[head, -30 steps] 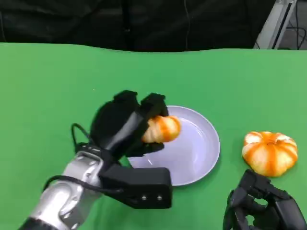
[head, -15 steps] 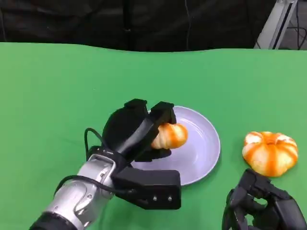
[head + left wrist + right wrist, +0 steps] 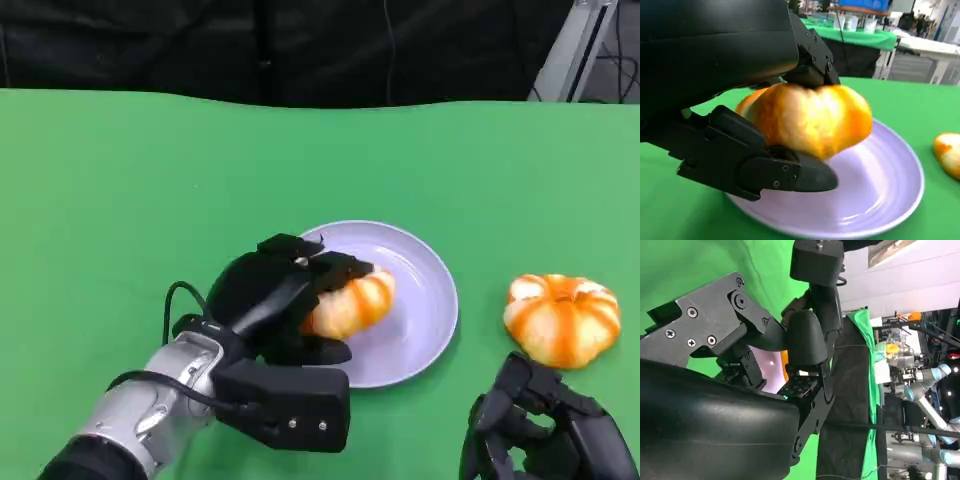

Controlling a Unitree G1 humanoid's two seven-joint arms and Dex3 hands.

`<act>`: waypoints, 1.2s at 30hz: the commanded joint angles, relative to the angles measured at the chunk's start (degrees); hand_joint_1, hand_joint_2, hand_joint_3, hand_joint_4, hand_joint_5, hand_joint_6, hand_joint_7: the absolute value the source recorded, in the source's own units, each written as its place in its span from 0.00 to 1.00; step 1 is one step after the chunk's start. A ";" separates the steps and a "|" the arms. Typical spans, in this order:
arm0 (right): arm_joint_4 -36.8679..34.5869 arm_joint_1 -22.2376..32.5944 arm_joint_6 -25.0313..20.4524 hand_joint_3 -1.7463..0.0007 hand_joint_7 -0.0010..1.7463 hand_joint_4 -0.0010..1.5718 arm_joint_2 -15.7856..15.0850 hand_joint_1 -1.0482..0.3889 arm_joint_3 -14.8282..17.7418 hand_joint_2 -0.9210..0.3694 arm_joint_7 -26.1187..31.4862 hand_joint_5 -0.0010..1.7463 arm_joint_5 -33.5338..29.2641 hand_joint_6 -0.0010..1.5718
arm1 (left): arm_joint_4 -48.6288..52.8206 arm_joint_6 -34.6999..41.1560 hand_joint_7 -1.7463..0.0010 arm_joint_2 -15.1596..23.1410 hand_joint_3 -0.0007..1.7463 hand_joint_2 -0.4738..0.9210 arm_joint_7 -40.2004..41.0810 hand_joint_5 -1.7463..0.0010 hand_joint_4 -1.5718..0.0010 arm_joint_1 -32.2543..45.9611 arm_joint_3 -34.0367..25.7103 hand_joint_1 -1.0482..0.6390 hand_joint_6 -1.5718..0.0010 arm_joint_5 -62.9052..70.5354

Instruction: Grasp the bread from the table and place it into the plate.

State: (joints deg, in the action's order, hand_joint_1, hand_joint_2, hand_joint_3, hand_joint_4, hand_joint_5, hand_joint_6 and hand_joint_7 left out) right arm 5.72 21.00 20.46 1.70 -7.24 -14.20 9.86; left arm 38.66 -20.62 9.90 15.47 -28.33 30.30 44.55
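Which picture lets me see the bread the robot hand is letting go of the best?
The left wrist view: the bread is close up there, being let go by the left robot hand over the purple plate. The head view shows that bread smaller and partly covered by the fingers. The right wrist view shows just an orange sliver.

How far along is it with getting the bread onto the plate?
Done: the bread is picked up and over the lilac plate. In hand: the left hand is letting go of it just above the plate. Left: pulling the hand away.
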 commanded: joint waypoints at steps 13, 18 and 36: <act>0.92 0.57 -0.79 0.30 0.95 0.53 -0.45 0.64 0.42 0.28 0.39 1.00 0.03 0.44 | -2.32 2.12 1.00 1.74 0.48 1.00 -2.24 1.00 1.00 0.56 0.67 0.00 0.94 -0.10; 0.36 0.12 -0.39 0.31 0.95 0.53 -0.67 0.64 0.61 0.28 -0.10 1.00 0.32 0.44 | -4.48 2.90 1.00 1.95 0.48 1.00 -2.96 1.00 1.00 1.30 0.42 0.00 0.95 -0.51; 0.28 -0.09 -0.57 0.30 0.95 0.54 -0.77 0.63 0.58 0.28 0.23 1.00 -0.04 0.44 | -21.34 1.54 0.93 -0.18 0.30 0.97 -20.35 0.78 0.41 13.91 -12.72 0.60 0.39 -32.01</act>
State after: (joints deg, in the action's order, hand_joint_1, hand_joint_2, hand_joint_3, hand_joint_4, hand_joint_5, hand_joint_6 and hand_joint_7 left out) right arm 5.90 20.76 19.79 1.65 -7.26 -14.00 9.88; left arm 20.55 -19.92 9.72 0.71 -17.40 20.37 20.08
